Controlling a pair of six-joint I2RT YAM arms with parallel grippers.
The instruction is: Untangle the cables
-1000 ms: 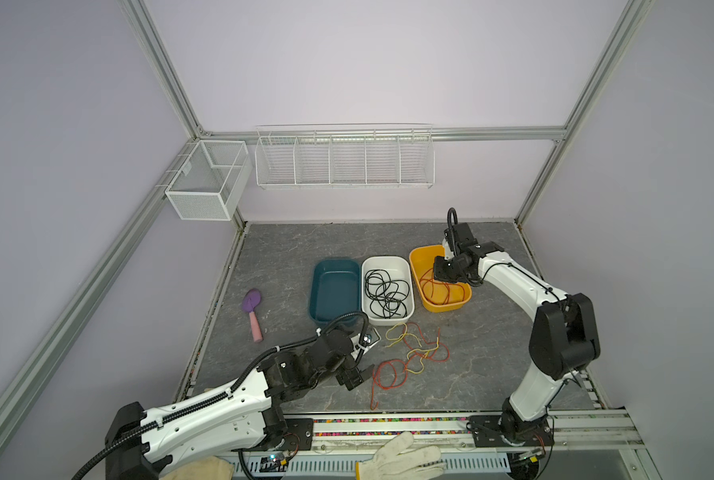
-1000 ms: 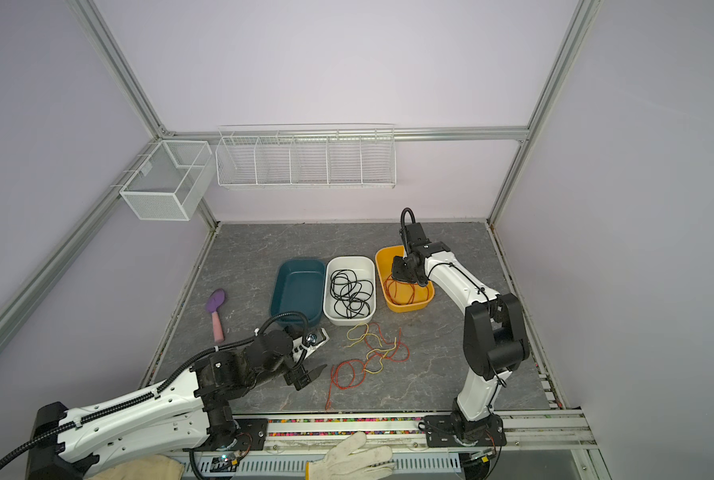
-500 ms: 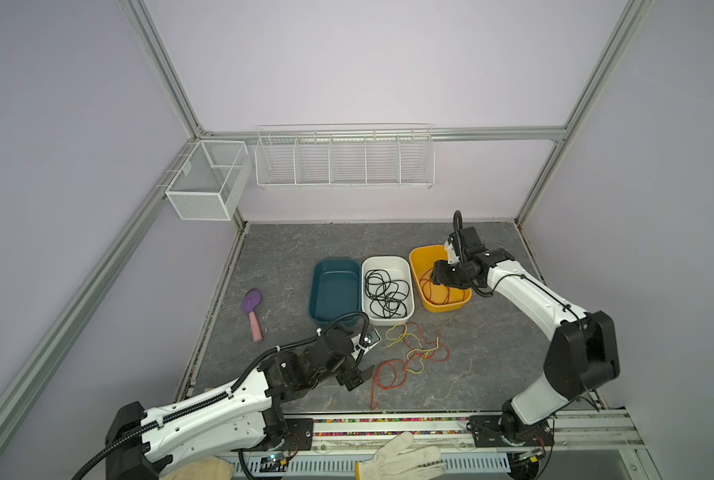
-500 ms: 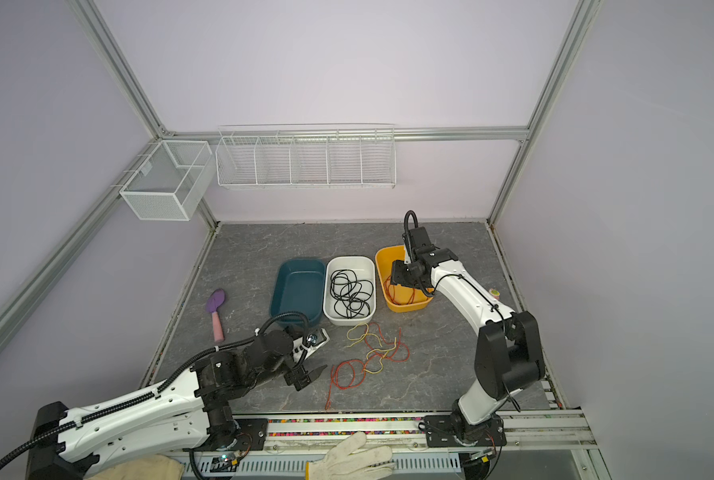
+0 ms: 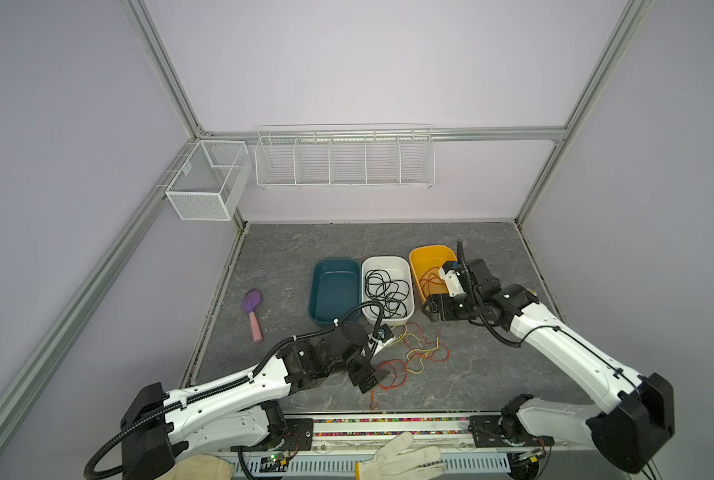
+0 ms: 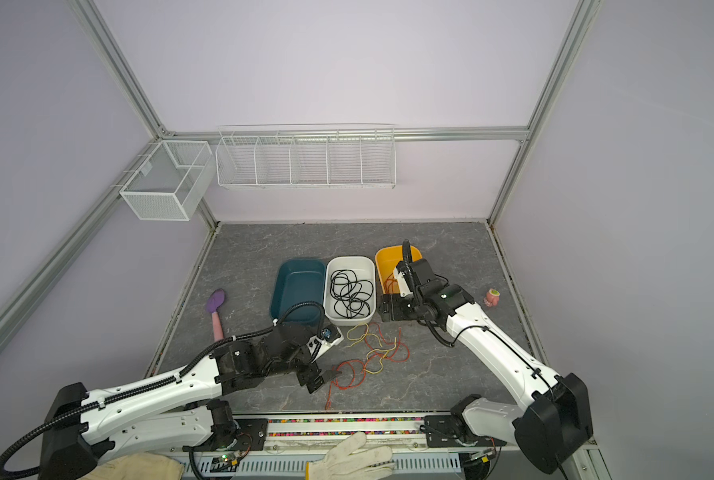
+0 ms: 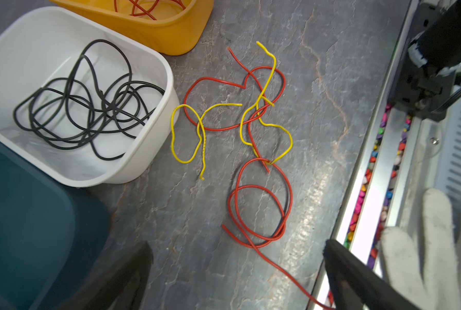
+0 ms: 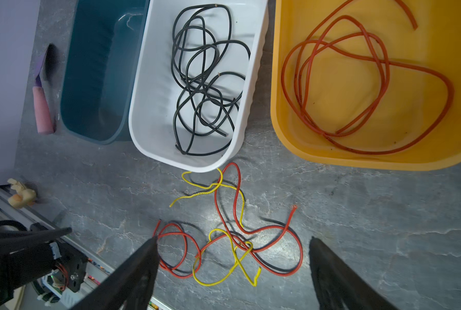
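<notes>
A tangle of red cables (image 7: 291, 191) and yellow cables (image 7: 172, 131) lies on the grey table in front of the bins, also seen in the right wrist view (image 8: 240, 247). Black cables (image 7: 68, 88) lie coiled in the white bin (image 5: 386, 259). One red cable (image 8: 449, 88) lies loose in the yellow bin (image 5: 430, 251). My left gripper (image 7: 237, 245) is open low over the near red loops (image 5: 372, 380), holding nothing. My right gripper (image 8: 233, 239) is open and empty above the yellow bin's front edge (image 5: 432, 309), facing the tangle.
An empty teal bin (image 5: 334, 291) stands left of the white one. A purple and pink brush (image 5: 251, 309) lies at the left. A small pink toy (image 6: 491, 297) sits at the right. A white glove (image 5: 397, 457) rests on the front rail. Wire baskets (image 5: 343, 158) hang on the back wall.
My right gripper has opened and drawn back from over the yellow bin toward the front; the red cable stays in that bin. The left arm has moved only slightly.
</notes>
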